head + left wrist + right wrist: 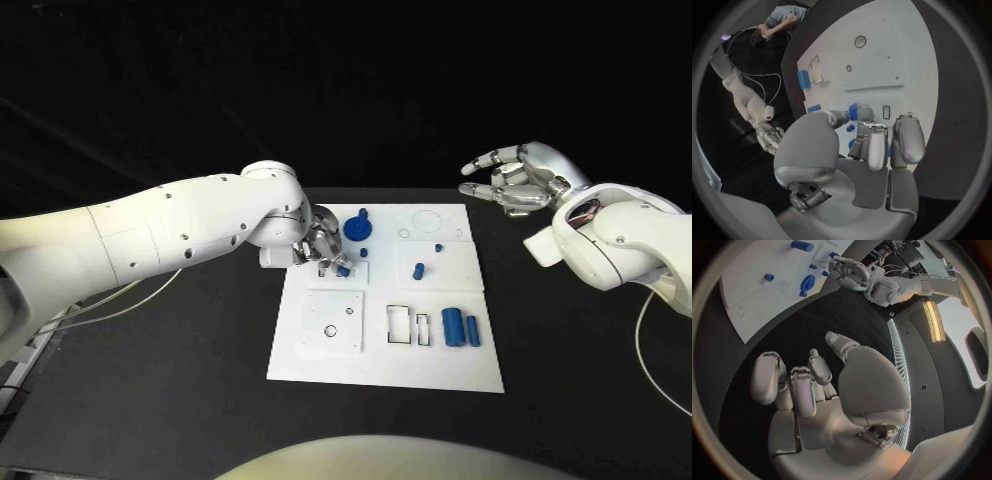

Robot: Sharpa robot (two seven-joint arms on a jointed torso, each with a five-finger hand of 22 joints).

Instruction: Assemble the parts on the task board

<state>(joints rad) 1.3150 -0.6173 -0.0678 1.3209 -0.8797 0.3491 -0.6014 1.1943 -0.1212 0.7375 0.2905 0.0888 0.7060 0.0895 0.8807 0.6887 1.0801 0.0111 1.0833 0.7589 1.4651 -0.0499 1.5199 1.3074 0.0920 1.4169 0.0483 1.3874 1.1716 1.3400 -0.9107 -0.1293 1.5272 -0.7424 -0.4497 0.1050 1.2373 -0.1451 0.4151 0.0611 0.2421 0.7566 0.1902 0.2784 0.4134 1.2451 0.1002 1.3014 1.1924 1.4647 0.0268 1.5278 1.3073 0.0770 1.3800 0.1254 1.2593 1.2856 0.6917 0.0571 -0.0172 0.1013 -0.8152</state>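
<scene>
The white rectangular task board [378,355] lies mid-frame on the black bench [159,400]. At its upper left, the left hand [316,248] pinches a small blue part [343,267], likely to seat it. The right hand [516,180] waits upper right, fingers apart and empty.

task board [378,362]: white, flat, table centre | parts [459,327]: blue, on it
</scene>
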